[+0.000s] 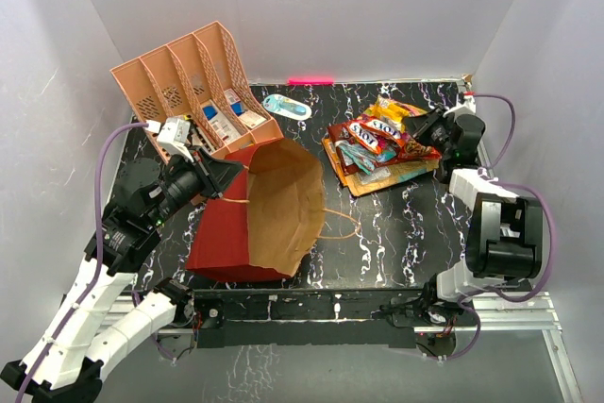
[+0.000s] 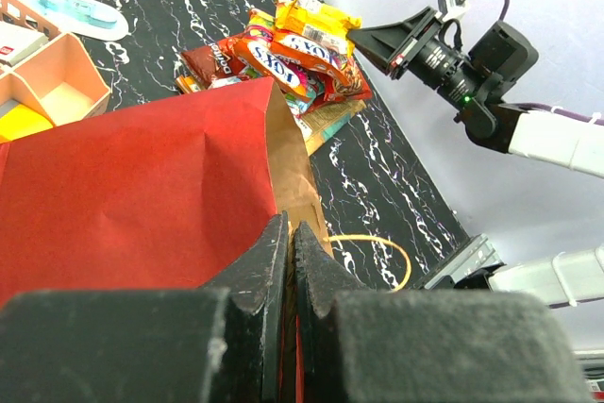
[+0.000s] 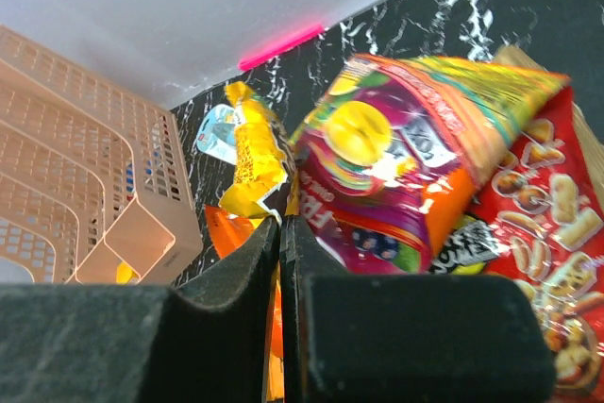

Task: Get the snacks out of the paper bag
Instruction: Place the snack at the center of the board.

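The dark-red paper bag (image 1: 236,228) lies on its side, its brown mouth facing right. My left gripper (image 1: 233,174) is shut on the bag's cord handle. In the left wrist view the gripper (image 2: 290,224) pinches the tan cord handle of the bag (image 2: 132,186). The snacks (image 1: 377,143) lie in a heap on the table to the right of the bag. My right gripper (image 1: 422,129) is at the heap's right edge. In the right wrist view it (image 3: 280,221) is shut on a yellow packet, beside an orange packet (image 3: 253,158) and a purple-orange one (image 3: 396,167).
A peach slotted organizer (image 1: 189,82) with small boxes stands at the back left. A light-blue oval object (image 1: 286,107) lies beside it. Pink tape (image 1: 310,80) marks the back edge. The bag's other tan cord handle (image 1: 344,224) loops onto the black marbled table (image 1: 396,224). White walls enclose the table.
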